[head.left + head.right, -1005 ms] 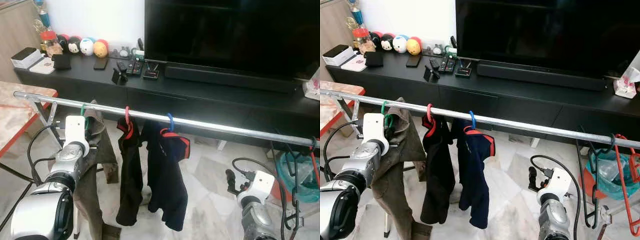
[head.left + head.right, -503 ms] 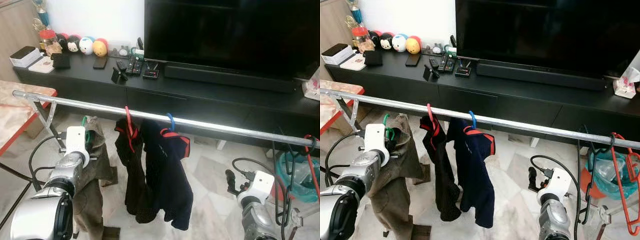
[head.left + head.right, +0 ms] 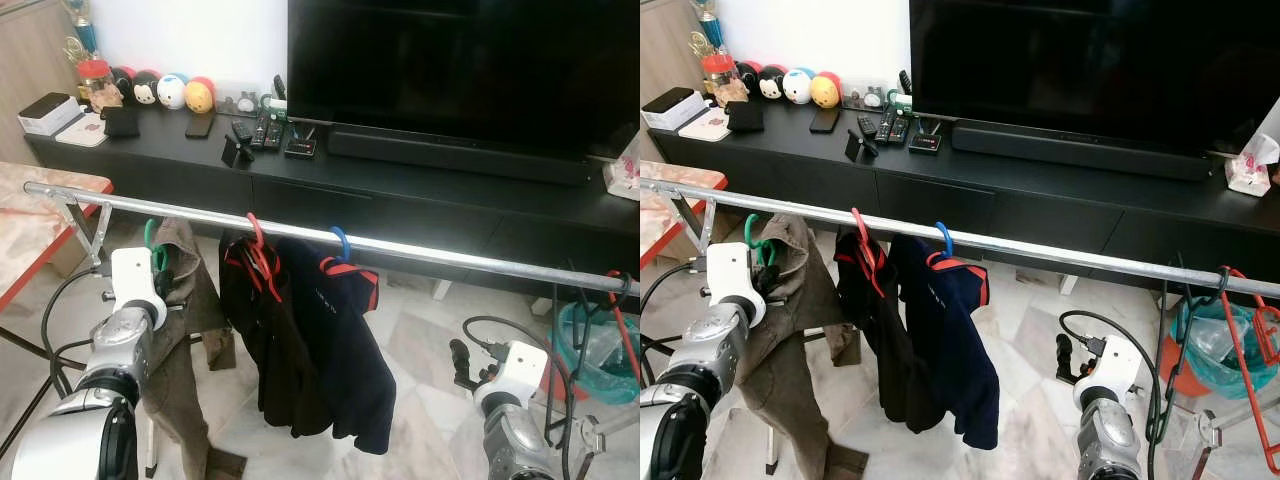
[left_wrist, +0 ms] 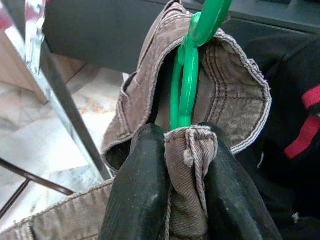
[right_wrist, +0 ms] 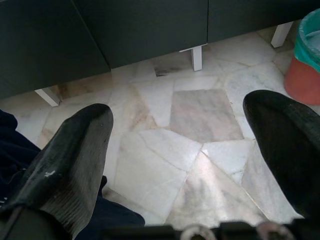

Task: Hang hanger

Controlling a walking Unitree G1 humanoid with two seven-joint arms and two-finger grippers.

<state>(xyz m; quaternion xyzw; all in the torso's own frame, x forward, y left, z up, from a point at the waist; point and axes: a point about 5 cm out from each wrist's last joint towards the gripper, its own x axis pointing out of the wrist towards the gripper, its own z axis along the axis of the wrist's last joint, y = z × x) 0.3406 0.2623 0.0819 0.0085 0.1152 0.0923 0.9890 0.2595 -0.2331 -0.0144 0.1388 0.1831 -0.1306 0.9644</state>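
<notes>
While the left gripper [image 4: 175, 175] pinches the brown waistband where it folds over the green hanger [image 4: 186, 75], the hook sits up by the rail [image 3: 400, 247] at its left end. From where I stand I can't tell if the hook is over the rail or just beside it. Grip is low, on cloth plus hanger neck, which I'd guess keeps the hook free to go over the bar and stops the brown trousers [image 3: 185, 330] sliding off. Trousers hang straight down past the left forearm.

Right gripper [image 5: 180, 150] is spread wide with nothing between the fingers, pointed at the marble floor [image 5: 200, 115], arm low at the right. Looks idle, likely kept clear of the rail.

Already hung, just right of the green one: red hanger [image 3: 258, 250] with a black garment [image 3: 270, 350], then blue hanger [image 3: 340, 243] with a navy top [image 3: 345, 350], the two garments touching. Spare hangers [image 3: 1240, 340] bunch at the far right end of the rail, so the left slot is the obvious free spot.

Behind: TV [image 3: 460, 70] on a black console [image 3: 150, 160], plush toys [image 3: 165, 90] in a row, remotes [image 3: 262, 132].

Writing: small pale mark on the navy top, too small to read. No legible brand on the TV or boxes.
</notes>
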